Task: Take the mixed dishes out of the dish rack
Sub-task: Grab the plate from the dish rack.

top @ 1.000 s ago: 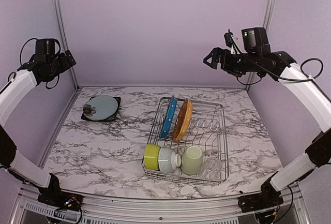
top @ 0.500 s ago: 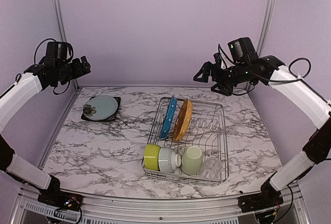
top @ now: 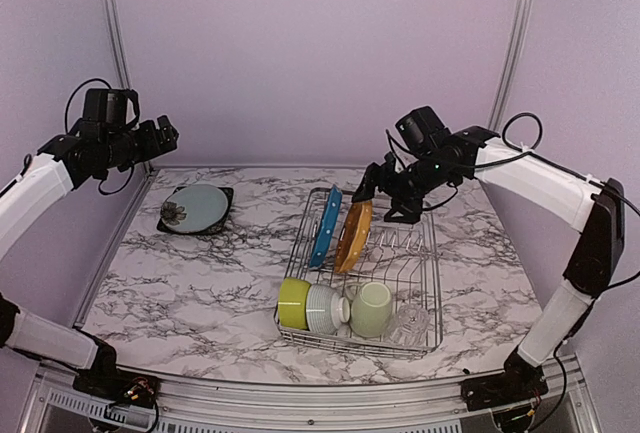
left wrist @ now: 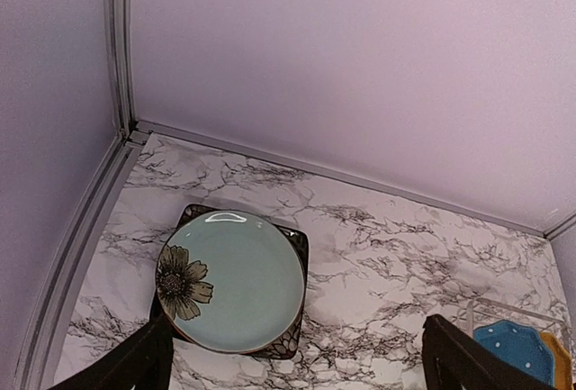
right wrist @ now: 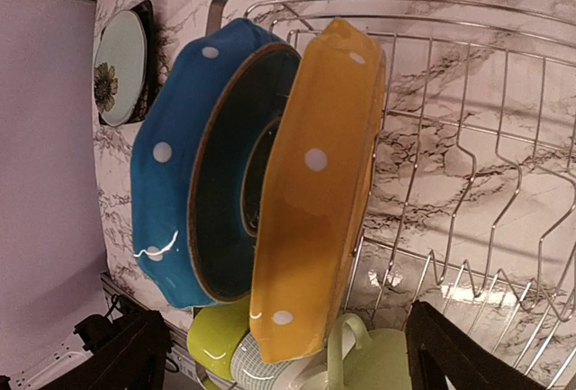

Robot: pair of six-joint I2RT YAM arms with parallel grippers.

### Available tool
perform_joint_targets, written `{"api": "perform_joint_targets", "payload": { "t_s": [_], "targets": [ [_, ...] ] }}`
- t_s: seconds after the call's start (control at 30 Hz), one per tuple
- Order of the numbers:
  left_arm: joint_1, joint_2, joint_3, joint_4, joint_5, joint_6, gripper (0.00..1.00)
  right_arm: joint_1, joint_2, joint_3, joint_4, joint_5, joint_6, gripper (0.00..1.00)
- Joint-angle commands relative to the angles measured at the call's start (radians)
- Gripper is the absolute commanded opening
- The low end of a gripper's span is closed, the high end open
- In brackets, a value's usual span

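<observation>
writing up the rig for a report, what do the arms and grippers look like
The left arm and right arm are alike: white tubular shells with black joints. The left gripper and right gripper are black, two-fingered, with a boxy black wrist block. Thin black cables loop near each wrist.

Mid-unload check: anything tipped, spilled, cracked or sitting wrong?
Nothing stands out. The blue plate and orange plate stand on edge in the dish rack; lime bowl, white ribbed bowl, mug and glass line its near edge. The pale plate rests on the black plate. No spills.
</observation>
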Motion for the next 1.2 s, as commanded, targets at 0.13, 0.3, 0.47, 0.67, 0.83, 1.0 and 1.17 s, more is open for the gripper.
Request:
{"api": "perform_joint_targets", "payload": {
  "t_s": [0.13,0.3,0.47,0.67,0.83,1.0,1.17],
  "targets": [
    [-0.002,-0.01,-0.012,0.02,-0.007,-0.015,0.99,0.016,0.078,0.021,-0.017,-0.003,0.038,0.79],
    [-0.002,-0.002,-0.009,0.026,-0.008,-0.02,0.99,0.016,0.121,0.053,-0.029,-0.001,0.044,0.75],
    [-0.002,0.011,-0.005,0.025,-0.007,-0.023,0.99,0.017,0.167,0.092,-0.059,0.003,0.063,0.71],
    [-0.002,0.016,-0.013,0.025,-0.008,-0.033,0.99,0.02,0.205,0.142,-0.125,0.051,0.117,0.62],
    [-0.003,0.011,-0.022,0.016,-0.018,-0.039,0.99,0.026,0.233,0.176,-0.156,0.063,0.127,0.61],
    [-0.003,0.0,-0.036,0.017,-0.018,-0.042,0.99,0.029,0.251,0.182,-0.157,0.061,0.13,0.58],
    [-0.002,-0.01,-0.051,0.02,-0.018,-0.046,0.99,0.03,0.269,0.184,-0.14,0.06,0.134,0.51]
  ]
}}
